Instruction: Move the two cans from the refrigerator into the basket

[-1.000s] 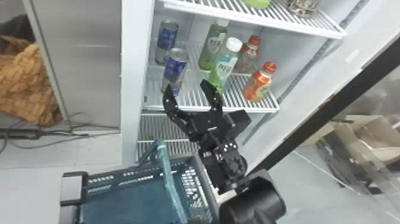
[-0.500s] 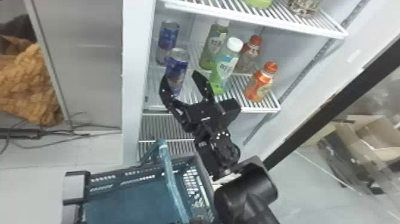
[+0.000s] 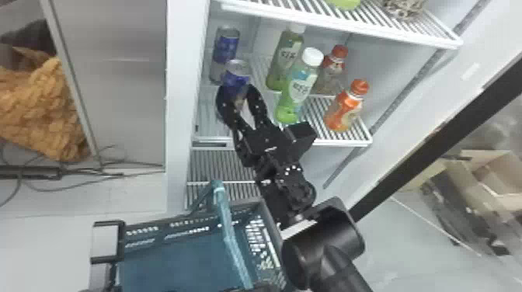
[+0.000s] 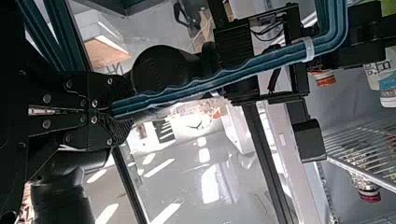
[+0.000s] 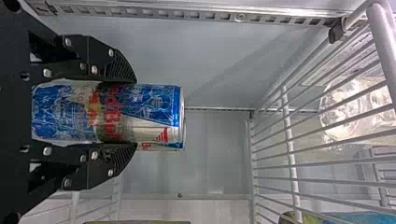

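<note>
The front blue-and-silver drink can (image 3: 236,77) stands upright on the refrigerator shelf (image 3: 341,143) in the head view, between the fingers of the right gripper (image 3: 236,91). Farther back on that shelf is the rear blue-and-silver drink can (image 3: 226,48), and to the right of both are juice bottles (image 3: 297,93). The teal basket (image 3: 174,264) is below and in front of the shelf.

In the left wrist view, the left gripper (image 4: 122,113) is pressed together next to the basket handle (image 4: 210,84).

In the right wrist view, the right gripper pinches the front blue-and-silver drink can from both sides, its end reaching past the fingertips.
</note>
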Controlling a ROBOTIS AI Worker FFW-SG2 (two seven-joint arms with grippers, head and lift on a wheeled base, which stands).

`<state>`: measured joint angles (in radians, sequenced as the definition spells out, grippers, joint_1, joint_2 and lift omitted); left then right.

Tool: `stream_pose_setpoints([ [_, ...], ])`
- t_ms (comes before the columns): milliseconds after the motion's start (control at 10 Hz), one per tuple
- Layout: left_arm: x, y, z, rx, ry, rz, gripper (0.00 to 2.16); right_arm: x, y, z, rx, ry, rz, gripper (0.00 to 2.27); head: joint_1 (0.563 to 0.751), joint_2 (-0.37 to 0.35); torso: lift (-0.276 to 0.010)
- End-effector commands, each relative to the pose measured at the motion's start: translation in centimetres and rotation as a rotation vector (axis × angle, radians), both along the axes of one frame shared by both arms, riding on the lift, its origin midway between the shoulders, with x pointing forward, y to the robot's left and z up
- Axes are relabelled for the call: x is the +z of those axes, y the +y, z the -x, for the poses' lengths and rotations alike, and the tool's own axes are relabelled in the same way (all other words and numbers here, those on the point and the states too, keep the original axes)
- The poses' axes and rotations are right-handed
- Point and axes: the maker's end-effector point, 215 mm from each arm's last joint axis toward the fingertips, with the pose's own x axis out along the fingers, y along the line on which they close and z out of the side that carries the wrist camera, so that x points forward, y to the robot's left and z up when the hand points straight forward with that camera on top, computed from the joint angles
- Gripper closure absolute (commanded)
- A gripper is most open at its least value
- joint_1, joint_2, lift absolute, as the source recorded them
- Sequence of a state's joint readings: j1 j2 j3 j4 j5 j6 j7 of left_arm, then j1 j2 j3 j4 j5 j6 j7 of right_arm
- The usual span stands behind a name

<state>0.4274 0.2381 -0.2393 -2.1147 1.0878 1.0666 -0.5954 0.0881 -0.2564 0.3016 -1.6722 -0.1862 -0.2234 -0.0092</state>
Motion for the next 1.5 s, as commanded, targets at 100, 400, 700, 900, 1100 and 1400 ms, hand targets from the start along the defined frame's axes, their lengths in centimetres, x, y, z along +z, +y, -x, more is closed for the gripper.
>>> stream_pose_setpoints([
  [100,0.1,0.0,-0.2,0.003,-0.004,0.002,1.21,1.7,0.2,1.2,0.012,-0.03,-0.041,0.9,0.695,-0.313,-0.276],
  [400,0.2,0.1,-0.3,0.006,-0.005,0.006,1.21,6.2,0.3,4.1,0.034,-0.064,-0.082,0.9,0.695,-0.316,-0.276],
  [700,0.2,0.1,-0.2,0.008,-0.001,0.008,1.21,7.5,-1.9,6.8,0.0,-0.042,-0.072,0.9,0.695,-0.342,-0.276],
  [900,0.1,0.2,-0.2,0.007,0.0,0.003,1.21,8.3,-2.2,9.0,0.002,-0.02,-0.068,0.9,0.695,-0.35,-0.276],
  [1100,0.1,0.2,-0.1,0.008,0.001,0.005,1.21,7.9,-2.4,10.7,0.002,0.026,-0.06,0.9,0.695,-0.35,-0.276],
  [1400,0.1,0.2,-0.2,0.011,0.0,0.006,1.21,8.6,-2.7,13.7,0.008,0.082,-0.068,0.9,0.695,-0.35,-0.276],
])
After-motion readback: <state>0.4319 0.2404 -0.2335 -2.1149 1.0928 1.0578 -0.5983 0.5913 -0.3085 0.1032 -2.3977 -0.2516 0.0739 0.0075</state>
